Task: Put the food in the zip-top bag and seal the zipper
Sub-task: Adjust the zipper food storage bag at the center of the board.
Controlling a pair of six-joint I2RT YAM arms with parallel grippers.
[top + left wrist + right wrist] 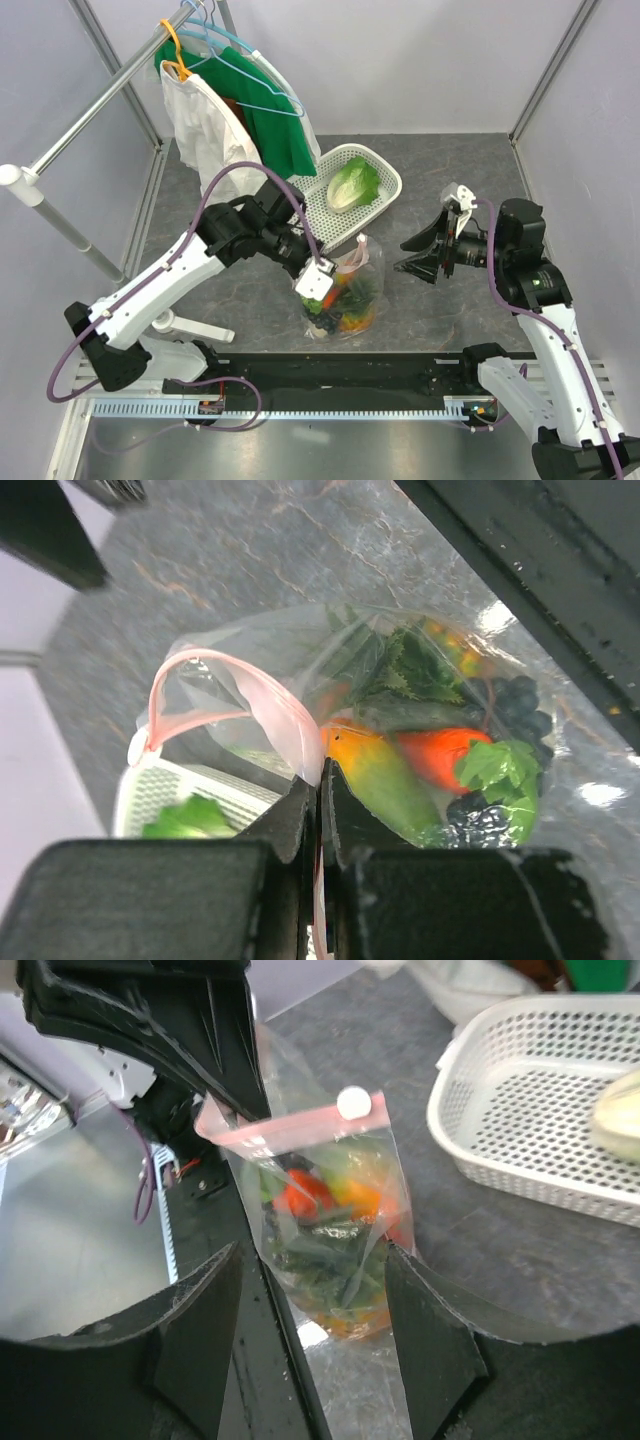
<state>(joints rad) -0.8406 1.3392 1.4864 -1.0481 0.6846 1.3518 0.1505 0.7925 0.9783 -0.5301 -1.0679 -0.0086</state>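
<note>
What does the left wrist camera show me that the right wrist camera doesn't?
Only the left wrist: the left pincer shut on the pink zipper strip. Beyond the grip, the strip bows into an open loop, so the mouth of the bag is unsealed. The grape bunch reads clearly.
Only the right wrist: the right pincer open, with its fingers framing the bag from a distance.
Both: the bag with the food inside, the pink zipper strip and the white basket.
</note>
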